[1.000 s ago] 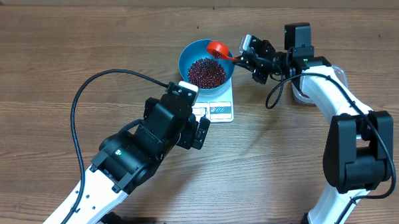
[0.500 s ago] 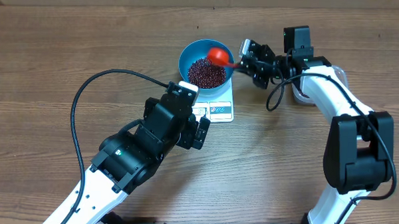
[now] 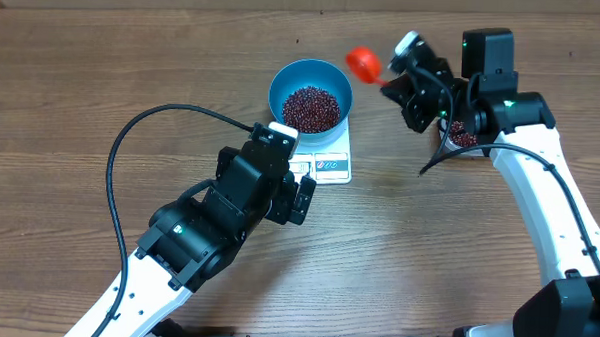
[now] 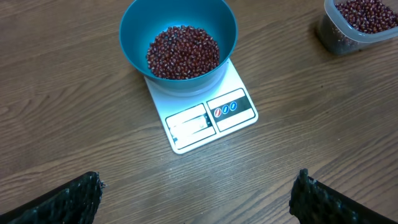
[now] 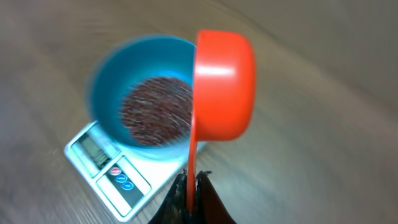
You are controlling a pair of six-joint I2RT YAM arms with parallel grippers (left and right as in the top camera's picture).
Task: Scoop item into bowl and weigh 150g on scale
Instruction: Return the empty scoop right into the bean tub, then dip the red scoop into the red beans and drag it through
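In the left wrist view, the left tool (image 4: pixel 196 198) is spread wide at the bottom. Beyond it the scale (image 4: pixel 205 121), display edge toward the lower frame, carries the bowl (image 4: pixel 134 25) of beans (image 4: pixel 182 51). A tub (image 4: pixel 333 37) sits upper right on the tabletop (image 4: pixel 62 124). The right wrist view shows the right tool (image 5: pixel 193 194) pinching the scoop (image 5: pixel 224 87), its handle running straight up the frame.

Brown wood-grain table (image 3: pixel 84 61), matte surface, soft even light

— We see a brown wooden table (image 4: pixel 74 124), matt, its grain plain. And the round blue plastic bowl (image 4: pixel 134 37)?
— Smooth, we'd say, slightly glossy. The dark red beans (image 4: pixel 183 51) inside it look coarse and grainy. The flat white plastic scale (image 4: pixel 186 134) beneath that bowl is smooth. The red plastic scoop (image 5: pixel 224 87) shines.
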